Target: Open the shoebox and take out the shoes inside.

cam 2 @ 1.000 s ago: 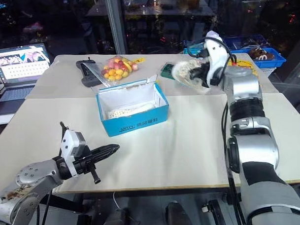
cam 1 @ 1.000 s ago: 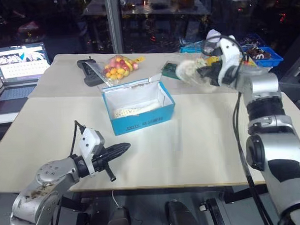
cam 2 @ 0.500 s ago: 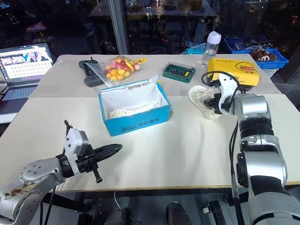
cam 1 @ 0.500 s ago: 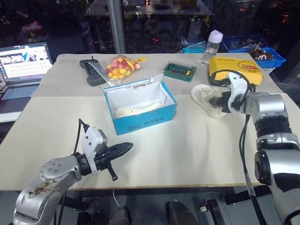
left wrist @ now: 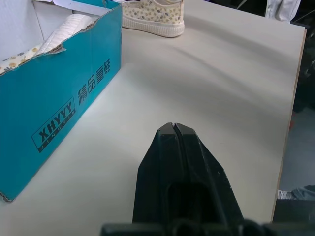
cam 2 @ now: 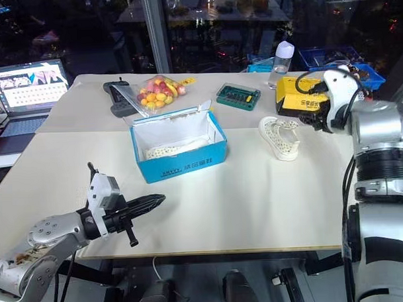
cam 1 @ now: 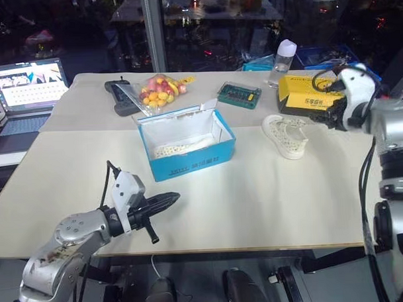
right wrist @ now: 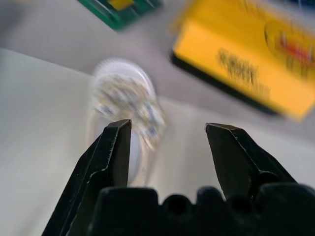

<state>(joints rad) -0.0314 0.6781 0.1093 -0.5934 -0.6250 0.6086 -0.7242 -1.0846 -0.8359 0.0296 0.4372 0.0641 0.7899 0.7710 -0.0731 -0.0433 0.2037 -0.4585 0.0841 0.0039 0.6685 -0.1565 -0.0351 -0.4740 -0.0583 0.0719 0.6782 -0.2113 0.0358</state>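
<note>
I have the shoebox (cam 1: 186, 143) sitting open near the middle of the table (cam 1: 256, 195), its lid folded back on the far side and its white inside showing. Its long axis runs left to right across my view, a little skewed, with the right end farther from me than the left. The lettered front panel faces me. One shoe (cam 1: 178, 148) is still inside, lying along the box's length on the near side of the floor; I cannot tell which end is its toe.

The other shoe (cam 1: 286, 135) is out on the bare table to the right of the box and well apart from it. It lies with its long axis running from far-left to near-right in the head views, one end toward the yellow box (cam 1: 311, 95) behind it. It is free of any grip.

My right gripper (right wrist: 167, 147) is in the air just right of that shoe, in front of the yellow box. Its fingers (right wrist: 114, 150) are spread wide with nothing between them, and the wrist camera looks past them at the shoe on the table.

My left gripper (cam 1: 165, 202) hovers low over the near left part of the table, in front of the box's near left corner and clear of it. Its fingers are pressed together, empty, pointing toward the right and slightly away from me.

Beyond the box I see a bag of fruit (cam 1: 158, 90), a green case (cam 1: 240, 94) and a bottle (cam 1: 282, 61); a laptop (cam 1: 27, 87) is at far left.
</note>
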